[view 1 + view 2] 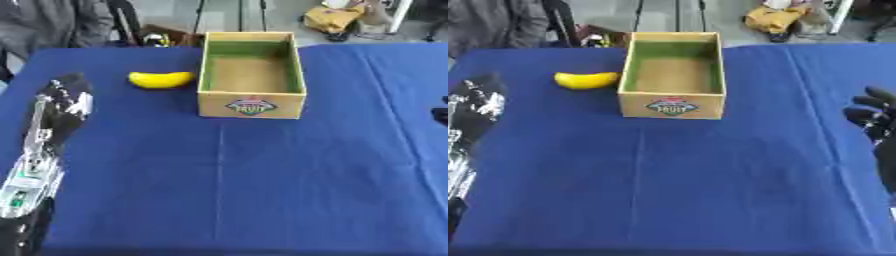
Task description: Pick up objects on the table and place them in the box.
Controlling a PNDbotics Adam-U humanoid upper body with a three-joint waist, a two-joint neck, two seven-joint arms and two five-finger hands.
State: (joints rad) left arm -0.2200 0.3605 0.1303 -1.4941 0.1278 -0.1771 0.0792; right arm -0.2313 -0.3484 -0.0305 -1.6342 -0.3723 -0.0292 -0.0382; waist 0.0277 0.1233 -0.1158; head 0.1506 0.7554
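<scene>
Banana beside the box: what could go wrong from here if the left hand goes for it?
1. The banana lies close to the box's left wall, so a reaching left hand may nudge the box or push the banana against it.
2. The banana is curved and could roll when touched.
3. The right hand sits far off at the table's right edge, offering little help.

My right hand [874, 117] is cut off by the right edge; only dark fingers show, pose unclear. My left hand [63, 100] is blurred, fingers indistinct. The emblem on the box [251, 106] reads "FRUIT".
</scene>
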